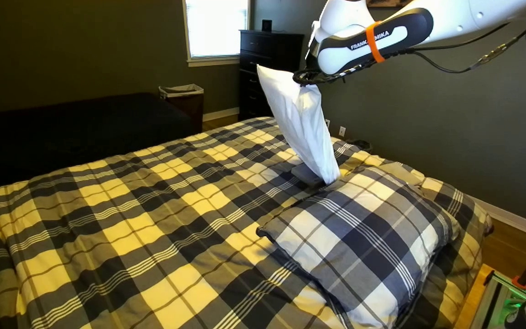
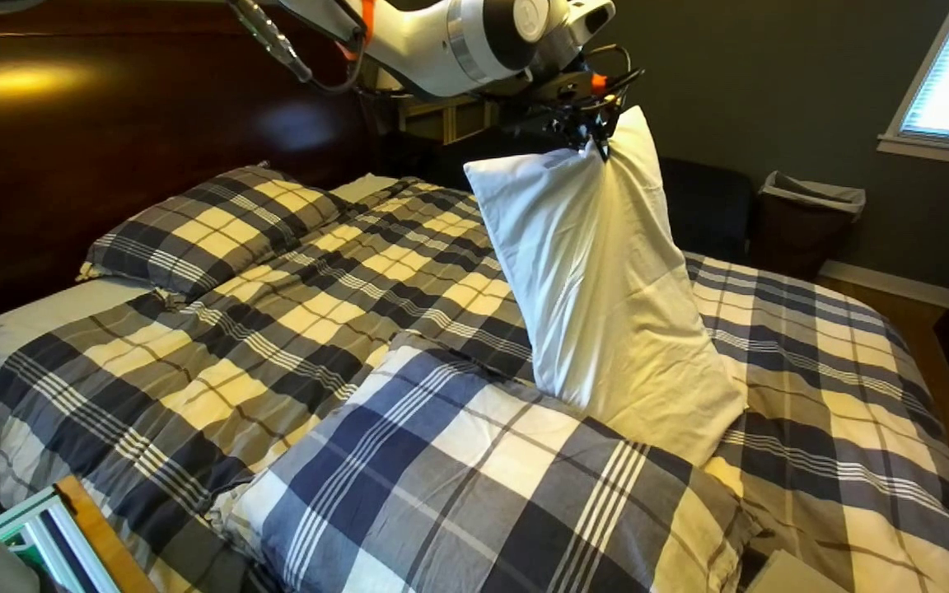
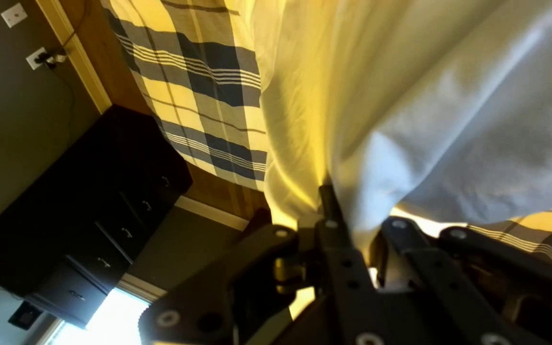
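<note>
My gripper point(image 2: 598, 148) is shut on the top edge of a white pillow point(image 2: 614, 305) and bunches its fabric. In the wrist view the fingers point(image 3: 352, 211) pinch the white cloth point(image 3: 429, 110), which partly hides the fingertips. The pillow hangs upright and slightly tilted over the bed, and it also shows in an exterior view point(image 1: 297, 123). Its lower end is behind the edge of a plaid pillow point(image 1: 359, 237), also seen in an exterior view point(image 2: 483, 486). I cannot tell whether it rests on the bed. A plaid comforter point(image 1: 130, 224) covers the bed.
A grey flat object point(image 1: 306, 174) lies by the white pillow's foot. Another plaid pillow point(image 2: 219, 226) lies near the wooden headboard point(image 2: 153, 91). A hamper point(image 1: 183, 93) and a dark dresser point(image 1: 267, 59) stand beyond the bed. A metal frame point(image 1: 496, 297) is beside the bed.
</note>
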